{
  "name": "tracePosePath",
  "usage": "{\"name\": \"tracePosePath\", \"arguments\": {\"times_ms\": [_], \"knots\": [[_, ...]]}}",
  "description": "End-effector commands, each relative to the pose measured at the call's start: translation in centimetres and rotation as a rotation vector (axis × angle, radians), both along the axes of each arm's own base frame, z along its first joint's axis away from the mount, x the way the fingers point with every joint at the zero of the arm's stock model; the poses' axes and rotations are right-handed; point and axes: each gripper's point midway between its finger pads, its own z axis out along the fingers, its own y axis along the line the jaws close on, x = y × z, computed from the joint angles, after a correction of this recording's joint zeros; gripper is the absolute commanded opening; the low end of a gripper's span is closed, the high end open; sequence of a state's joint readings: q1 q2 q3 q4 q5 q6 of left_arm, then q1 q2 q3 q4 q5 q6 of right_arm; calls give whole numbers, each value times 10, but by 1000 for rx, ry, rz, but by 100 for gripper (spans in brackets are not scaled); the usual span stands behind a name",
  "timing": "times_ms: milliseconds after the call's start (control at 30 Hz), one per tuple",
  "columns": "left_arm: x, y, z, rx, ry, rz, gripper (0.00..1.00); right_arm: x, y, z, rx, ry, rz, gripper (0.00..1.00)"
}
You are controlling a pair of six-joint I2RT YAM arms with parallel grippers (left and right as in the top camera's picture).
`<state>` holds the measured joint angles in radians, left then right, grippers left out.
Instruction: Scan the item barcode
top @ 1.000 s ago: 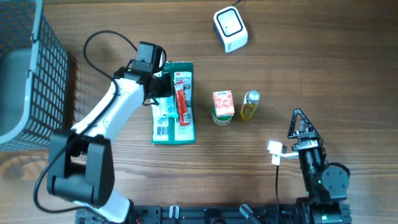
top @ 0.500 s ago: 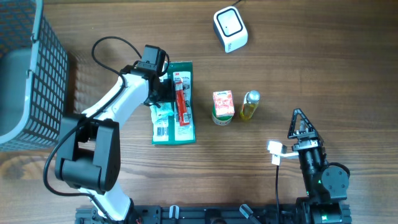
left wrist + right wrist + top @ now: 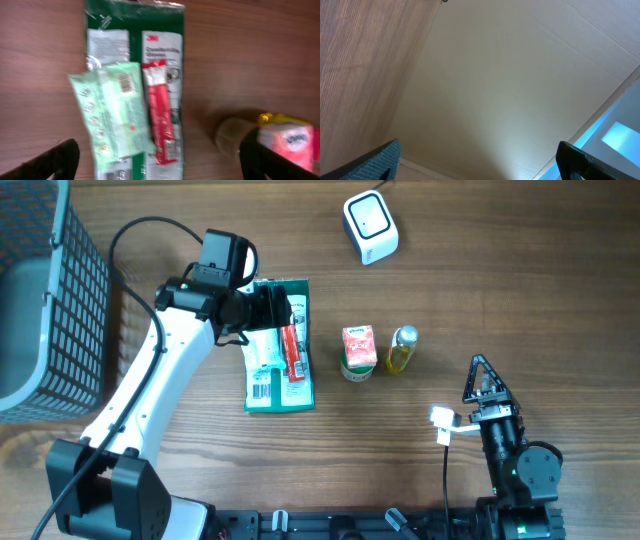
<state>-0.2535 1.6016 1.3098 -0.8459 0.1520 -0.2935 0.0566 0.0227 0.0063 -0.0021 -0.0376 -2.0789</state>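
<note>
Pale green packet (image 3: 111, 112) is lying ungripped under spread left jaws; right jaws are gaping idle; grasping it for scanning is probably coming next.

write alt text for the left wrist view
A green pack lies on a wooden table, a pale green pouch and a red sachet on top. The left gripper is open, fingers in the bottom corners; a pink carton sits at right.

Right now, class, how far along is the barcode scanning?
Done: nothing visibly; all items lie away from the scanner. In hand: nothing; the left gripper hangs open above the wipes pouch on the green pack. Left: grasp an item, present its barcode to the scanner.
</note>
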Motion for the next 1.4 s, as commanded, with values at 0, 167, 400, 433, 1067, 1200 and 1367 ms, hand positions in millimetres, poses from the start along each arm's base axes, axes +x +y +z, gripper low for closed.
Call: {"name": "tracePosePath", "arguments": {"times_ms": [0, 167, 400, 433, 1067, 1200, 1367], "knots": [[-16, -22, -12, -83, 62, -56, 50, 0, 3, 0, -42, -4, 16, 100], [-13, -32, -17, -78, 50, -79, 7, 0, 3, 0, -41, -4, 16, 100], [-19, -37, -31, -32, 82, -101, 21, 0, 3, -1, -41, -1, 16, 100], [-21, -38, -33, -29, 92, -103, 40, 0, 3, -1, -41, -1, 16, 100], [4, 30, -39, 247, 18, 60, 100, 0, 3, -1, -41, -1, 16, 100], [16, 46, -35, 253, -18, 113, 100, 0, 3, -2, -42, 5, 20, 100], [24, 84, -32, 299, -30, 220, 100, 0, 3, -3, -42, 8, 20, 100]]}}
